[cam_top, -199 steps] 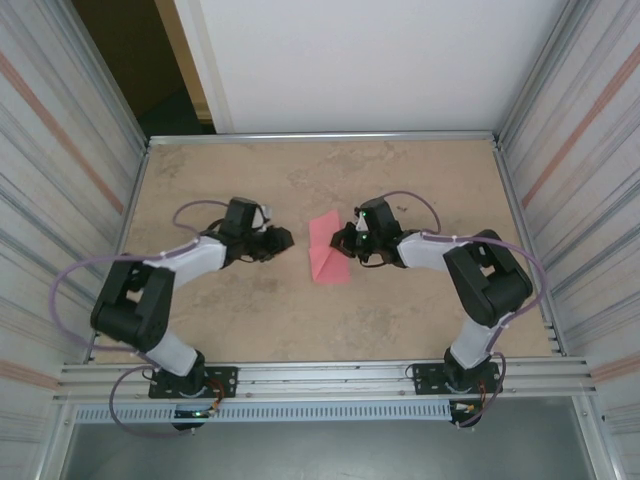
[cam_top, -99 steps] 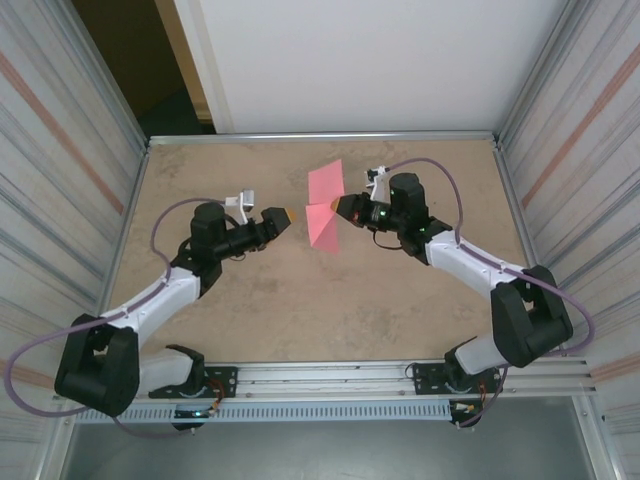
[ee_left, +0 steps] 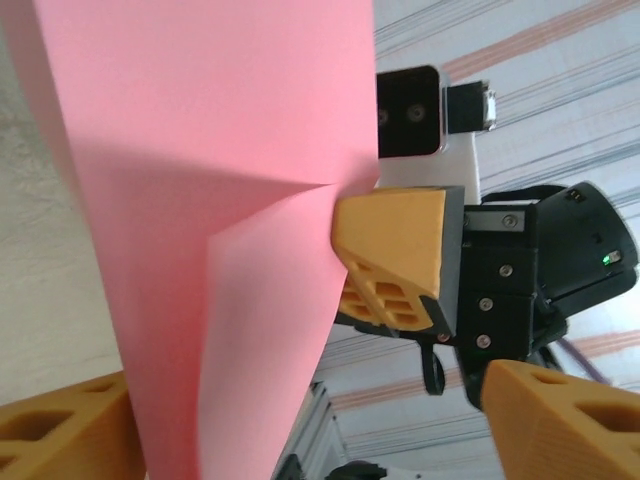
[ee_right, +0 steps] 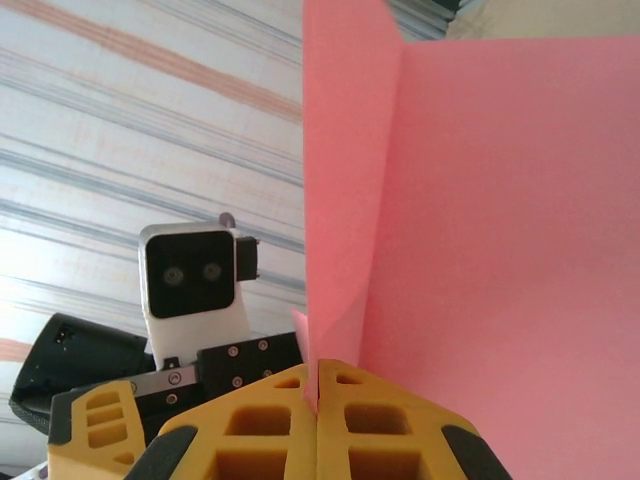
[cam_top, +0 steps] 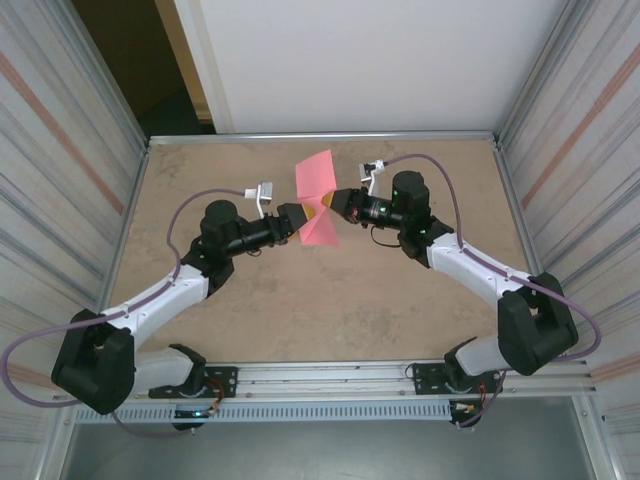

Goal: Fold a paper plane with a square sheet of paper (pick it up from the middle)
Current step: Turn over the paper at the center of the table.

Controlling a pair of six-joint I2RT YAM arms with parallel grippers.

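1. The table (cam_top: 400,310): work hangs above its middle, nearer the far edge.
2. The right gripper (cam_top: 335,203) pinches the square sheet of paper (cam_top: 320,230) at its fold; a firm grip matters here.
3. The left gripper (cam_top: 300,214), fingers spread around the sheet, should probably close squarely, without tugging.
4. The sheet stands upright, partly folded.

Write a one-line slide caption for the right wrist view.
Right pincer shut on the creased pink paper, holding it upright, with the left arm's wrist camera facing from behind.
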